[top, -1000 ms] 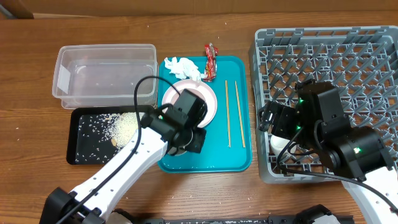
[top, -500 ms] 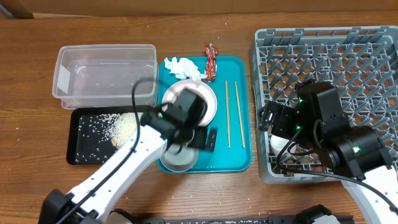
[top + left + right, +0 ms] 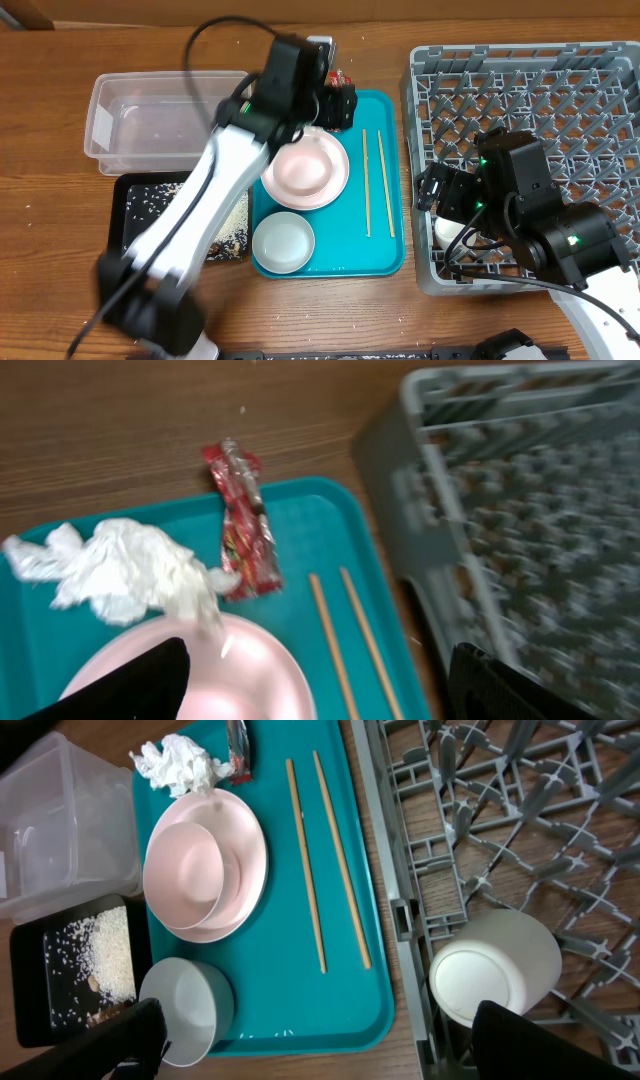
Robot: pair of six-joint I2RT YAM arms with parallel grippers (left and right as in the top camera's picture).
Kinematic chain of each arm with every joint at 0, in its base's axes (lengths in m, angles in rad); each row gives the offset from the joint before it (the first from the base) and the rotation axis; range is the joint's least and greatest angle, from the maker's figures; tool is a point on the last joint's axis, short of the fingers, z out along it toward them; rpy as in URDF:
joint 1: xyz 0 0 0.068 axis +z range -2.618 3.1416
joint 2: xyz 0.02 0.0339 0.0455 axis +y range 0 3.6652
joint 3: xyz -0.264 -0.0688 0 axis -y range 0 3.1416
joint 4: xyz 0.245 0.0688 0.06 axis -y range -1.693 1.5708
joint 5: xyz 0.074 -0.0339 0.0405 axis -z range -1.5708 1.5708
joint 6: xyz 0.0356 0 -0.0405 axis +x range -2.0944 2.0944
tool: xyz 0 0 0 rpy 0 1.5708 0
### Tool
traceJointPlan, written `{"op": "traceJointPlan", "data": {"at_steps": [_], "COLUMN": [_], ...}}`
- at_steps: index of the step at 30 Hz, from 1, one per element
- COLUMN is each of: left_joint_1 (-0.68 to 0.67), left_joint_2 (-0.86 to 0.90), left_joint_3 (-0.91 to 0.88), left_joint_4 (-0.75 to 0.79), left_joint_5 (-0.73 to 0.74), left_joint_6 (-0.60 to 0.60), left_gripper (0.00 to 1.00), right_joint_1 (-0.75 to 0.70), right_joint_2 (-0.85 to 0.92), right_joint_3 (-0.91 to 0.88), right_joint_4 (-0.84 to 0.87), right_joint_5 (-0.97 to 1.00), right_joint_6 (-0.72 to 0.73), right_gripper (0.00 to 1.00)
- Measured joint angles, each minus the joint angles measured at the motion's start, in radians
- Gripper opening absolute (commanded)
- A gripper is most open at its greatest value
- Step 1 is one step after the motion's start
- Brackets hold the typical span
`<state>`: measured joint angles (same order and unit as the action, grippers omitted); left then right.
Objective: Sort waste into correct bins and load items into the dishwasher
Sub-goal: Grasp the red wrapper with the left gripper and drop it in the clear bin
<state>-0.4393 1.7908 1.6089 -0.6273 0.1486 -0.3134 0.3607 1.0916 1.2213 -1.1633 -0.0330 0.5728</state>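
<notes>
Rice [image 3: 100,955] is sitting in the black tray [image 3: 40,1000] and the cup [image 3: 495,965] is lying in the rack [image 3: 520,810] ahead of the right end effector [image 3: 330,1035], held apart. Tissue [image 3: 120,570] and wrapper [image 3: 243,525] are waiting just ahead of the left end effector [image 3: 320,685], seemingly apart too; plate [image 3: 250,850], bowls [image 3: 185,870] and chopsticks [image 3: 305,865] likewise.

2 wooden chopsticks [image 3: 304,860]; 1 pink bowl [image 3: 185,875]; 1 greyish-white bowl [image 3: 190,1005]; 1 pink plate [image 3: 252,850]; 1 white cup [image 3: 495,965]; 1 crumpled tissue [image 3: 178,765]; 1 snack wrapper [image 3: 243,520]; 1 clear tub [image 3: 50,830]; 1 black tray [image 3: 35,980]; 1 teal tray [image 3: 270,990]; 1 dish rack [image 3: 560,90].
</notes>
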Motion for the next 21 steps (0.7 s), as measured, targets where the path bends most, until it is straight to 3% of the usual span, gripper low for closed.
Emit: {"op": "traceJointPlan", "data": {"at_steps": [5, 9, 13, 16, 21], "left_joint_1": [0.011, 0.007, 0.007, 0.007, 0.007], "left_joint_2": [0.306, 0.446, 0.530, 0.574, 0.583], "left_joint_3": [0.159, 0.209, 0.217, 0.218, 0.237], "left_joint_4": [0.016, 0.076, 0.153, 0.166, 0.152], "left_joint_5": [0.002, -0.007, -0.008, -0.011, 0.025], "left_joint_6": [0.027, 0.032, 0.040, 0.037, 0.029], "left_gripper": [0.83, 0.79, 0.46, 0.07, 0.04], "right_joint_1": [0.000, 0.000, 0.000, 0.000, 0.000], "right_joint_2": [0.000, 0.000, 0.004, 0.021, 0.061], "right_joint_3": [0.000, 0.000, 0.000, 0.000, 0.000], "right_joint_4": [0.000, -0.001, -0.001, -0.006, -0.025], "right_joint_5": [0.000, 0.000, 0.000, -0.001, -0.001], "right_joint_6": [0.000, 0.000, 0.000, 0.001, 0.000], "right_gripper": [1.00, 1.00, 1.00, 1.00, 1.00]}}
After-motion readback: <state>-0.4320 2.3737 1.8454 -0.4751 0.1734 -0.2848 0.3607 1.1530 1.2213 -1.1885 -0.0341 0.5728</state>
